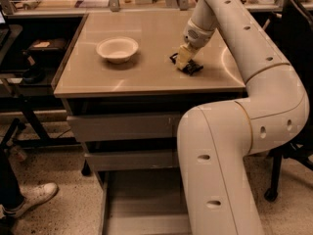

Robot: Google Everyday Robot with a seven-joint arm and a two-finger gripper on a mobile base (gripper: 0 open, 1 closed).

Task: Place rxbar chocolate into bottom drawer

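Though the gripper [183,61] is down at the rxbar chocolate [192,68], its hold cannot be told; the bar is probably light, flat and slick-wrapped, best pinched across its width

A white bowl [117,49] sat on the tan tabletop [146,80], well left of the gripper [185,64] down at the surface. Someone's white sneaker [33,196] rested on the speckled floor [58,170].
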